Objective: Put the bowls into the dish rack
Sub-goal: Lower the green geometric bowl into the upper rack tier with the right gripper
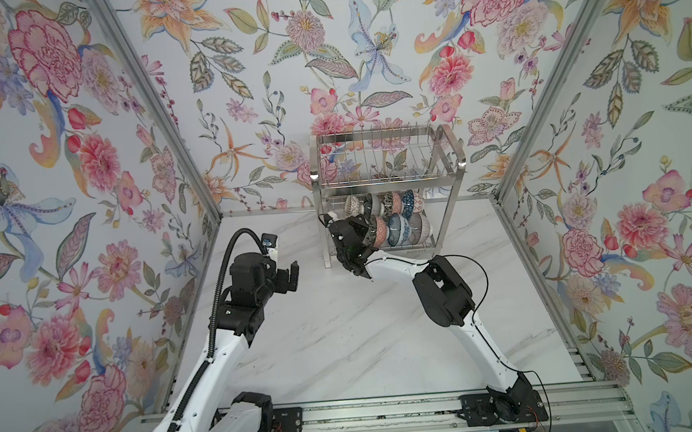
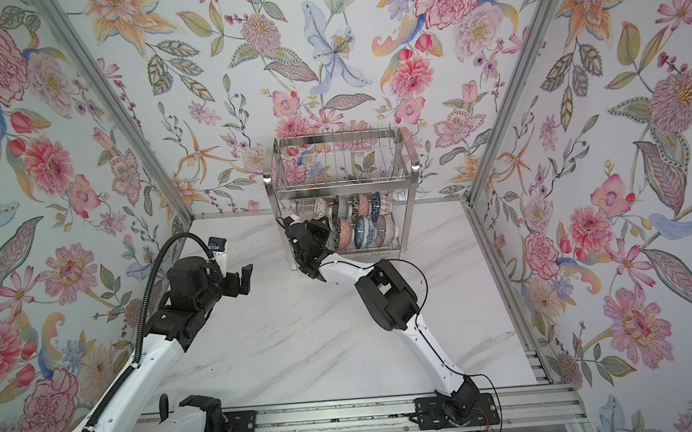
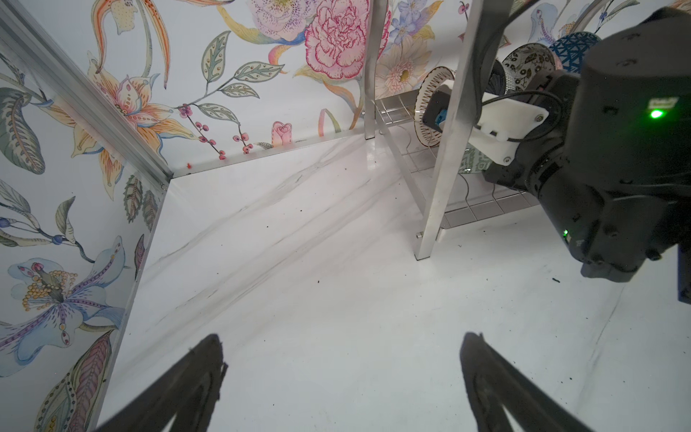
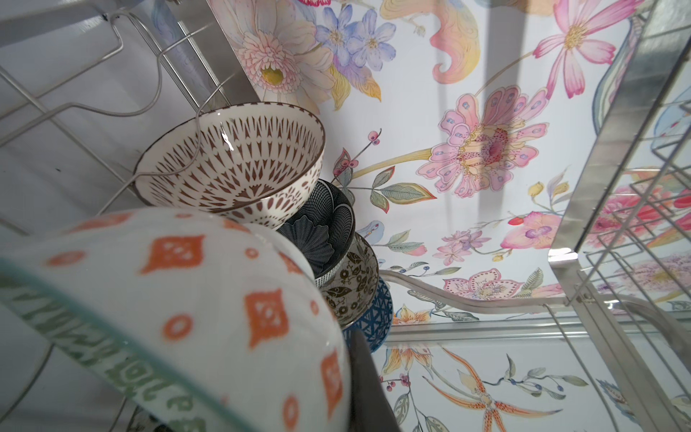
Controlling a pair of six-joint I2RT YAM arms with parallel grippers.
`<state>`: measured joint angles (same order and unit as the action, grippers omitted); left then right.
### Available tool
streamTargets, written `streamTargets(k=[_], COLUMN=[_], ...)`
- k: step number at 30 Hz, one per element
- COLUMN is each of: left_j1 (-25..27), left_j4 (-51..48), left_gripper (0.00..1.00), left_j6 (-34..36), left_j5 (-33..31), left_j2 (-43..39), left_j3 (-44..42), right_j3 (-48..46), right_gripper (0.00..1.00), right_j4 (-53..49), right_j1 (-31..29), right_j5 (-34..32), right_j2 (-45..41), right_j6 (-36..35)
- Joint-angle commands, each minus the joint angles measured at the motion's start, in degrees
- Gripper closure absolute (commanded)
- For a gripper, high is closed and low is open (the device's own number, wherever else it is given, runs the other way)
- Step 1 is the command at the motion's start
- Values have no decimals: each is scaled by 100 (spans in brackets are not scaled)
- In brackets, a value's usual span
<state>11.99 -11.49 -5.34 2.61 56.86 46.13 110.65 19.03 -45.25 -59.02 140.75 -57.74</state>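
The dish rack (image 1: 455,163) (image 2: 414,166) stands at the back of the table, and several patterned bowls (image 1: 402,213) (image 2: 367,217) stand on edge in two rows on its lower tier. My right gripper (image 1: 360,230) (image 2: 322,232) reaches into that tier's left end. It is shut on the wall of a white bowl with orange marks and a green-patterned inside (image 4: 209,299) (image 1: 380,234). One finger (image 4: 364,366) lies on the bowl's outer wall; the other is hidden. My left gripper (image 1: 284,261) (image 3: 343,338) hangs open over the bare table, left of the rack.
In the right wrist view a brown-and-white bowl (image 4: 232,161), a dark blue one (image 4: 329,224) and a leaf-patterned one (image 4: 355,276) sit just behind the held bowl. The rack leg (image 3: 445,149) stands near my right wrist. Floral walls enclose three sides, and a rail (image 1: 375,415) runs along the front.
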Motion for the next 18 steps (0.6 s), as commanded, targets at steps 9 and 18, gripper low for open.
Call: streamTargets(k=[9, 18], left_j1=[-74, -100], left_j4=[41, 41], left_gripper=[1, 1], left_j6=[-63, -66], left_j5=[67, 97], left_j2=[-79, -73], left_j3=[-69, -69], right_j3=[235, 165], right_gripper=[98, 85], right_j4=[145, 53], right_j1=[-61, -114], right_j5=[-35, 55], right_j2=[145, 61], right_j6=[-98, -14])
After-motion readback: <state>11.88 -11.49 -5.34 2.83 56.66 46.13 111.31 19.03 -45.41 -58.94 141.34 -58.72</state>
